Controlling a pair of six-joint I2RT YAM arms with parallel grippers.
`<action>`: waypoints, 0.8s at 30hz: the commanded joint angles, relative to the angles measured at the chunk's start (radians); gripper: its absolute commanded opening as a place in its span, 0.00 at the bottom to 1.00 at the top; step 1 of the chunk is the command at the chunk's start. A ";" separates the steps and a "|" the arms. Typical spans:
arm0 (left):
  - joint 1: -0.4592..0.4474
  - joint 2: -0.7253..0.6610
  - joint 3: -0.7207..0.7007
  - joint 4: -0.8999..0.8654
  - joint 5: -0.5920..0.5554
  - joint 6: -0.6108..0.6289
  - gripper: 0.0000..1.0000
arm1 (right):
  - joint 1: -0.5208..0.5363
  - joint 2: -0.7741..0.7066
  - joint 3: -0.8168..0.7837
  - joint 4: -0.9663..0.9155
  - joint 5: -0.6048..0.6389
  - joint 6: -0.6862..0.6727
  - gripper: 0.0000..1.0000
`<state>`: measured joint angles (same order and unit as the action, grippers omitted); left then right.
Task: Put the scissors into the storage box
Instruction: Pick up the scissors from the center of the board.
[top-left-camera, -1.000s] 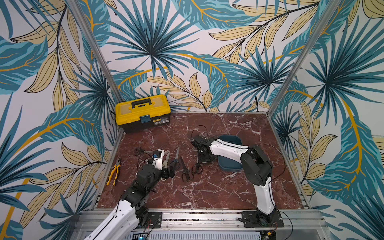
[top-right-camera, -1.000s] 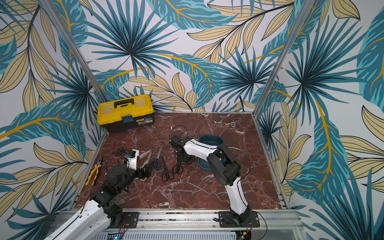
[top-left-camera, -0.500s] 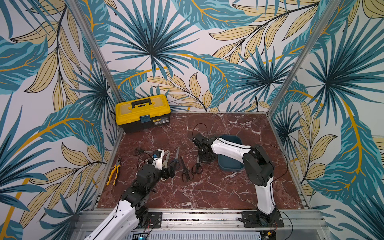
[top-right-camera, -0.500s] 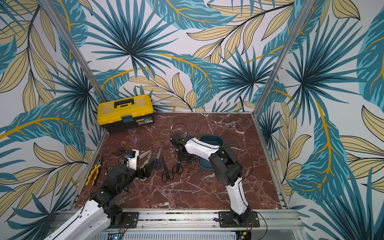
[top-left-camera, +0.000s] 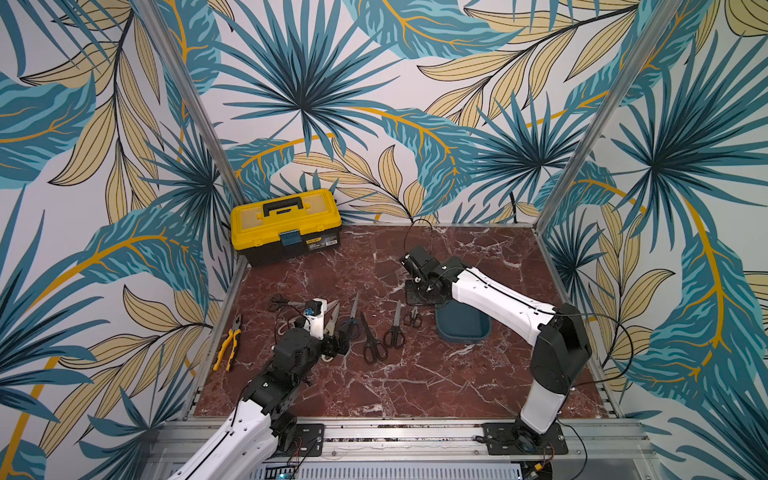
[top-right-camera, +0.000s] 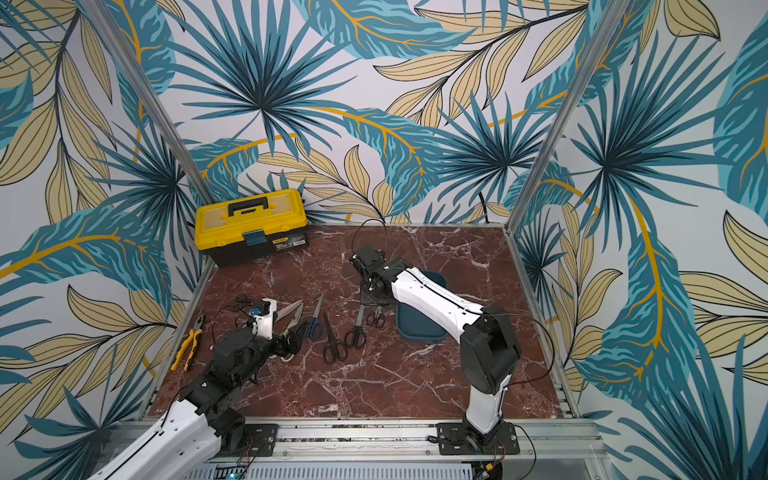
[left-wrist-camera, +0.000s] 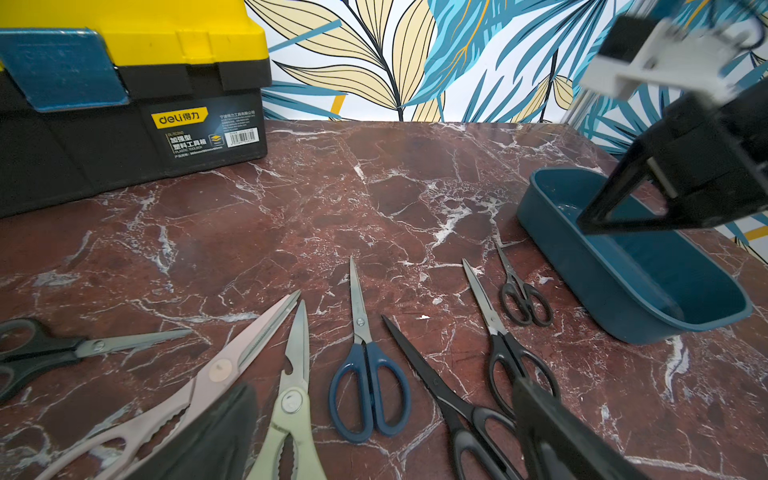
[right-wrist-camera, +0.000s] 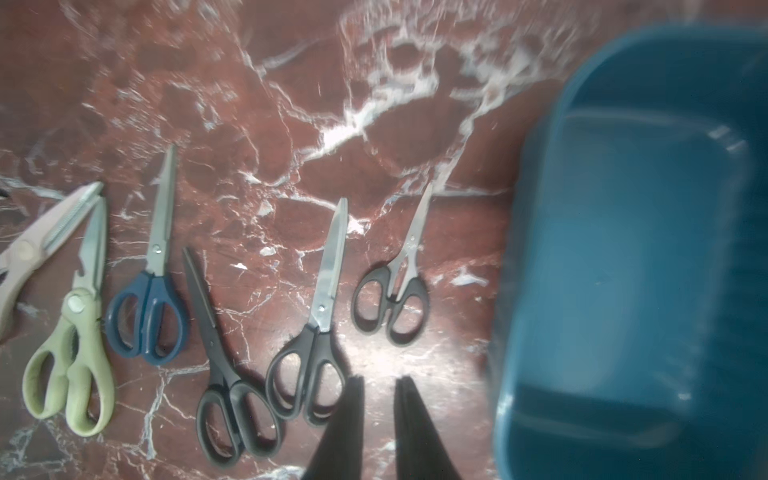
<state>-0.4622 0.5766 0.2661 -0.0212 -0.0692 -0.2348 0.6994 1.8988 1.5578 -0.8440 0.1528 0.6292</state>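
Currently the scissors (top-left-camera: 371, 341) all lie in a loose row on the table (top-left-camera: 415, 386), most blades pointing away from the arms, outside the box (top-left-camera: 462, 328). The small pair (top-left-camera: 412, 318) lies nearest, just beside the box's wall. The right gripper (right-wrist-camera: 378, 380) hangs over the table near that pair and the box, fingers drawn nearly together, gripping nothing. The left gripper (left-wrist-camera: 382, 386) sits low by the blue pair (left-wrist-camera: 368, 361), fingers spread wide. A toolbox (top-left-camera: 286, 224) stands at the back; pliers (top-left-camera: 227, 343) lie at the left edge.
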 joint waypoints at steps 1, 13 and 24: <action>-0.002 0.005 -0.016 0.000 -0.006 -0.003 1.00 | 0.008 0.101 -0.024 -0.018 -0.026 0.052 0.21; -0.002 -0.011 -0.024 0.002 0.003 0.002 1.00 | -0.001 0.228 -0.019 0.030 0.001 0.093 0.22; -0.002 -0.011 -0.023 0.001 0.006 0.002 1.00 | -0.024 0.275 -0.040 0.055 0.003 0.166 0.23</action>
<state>-0.4622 0.5762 0.2661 -0.0242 -0.0669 -0.2348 0.6922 2.1082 1.5581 -0.7979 0.1352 0.7574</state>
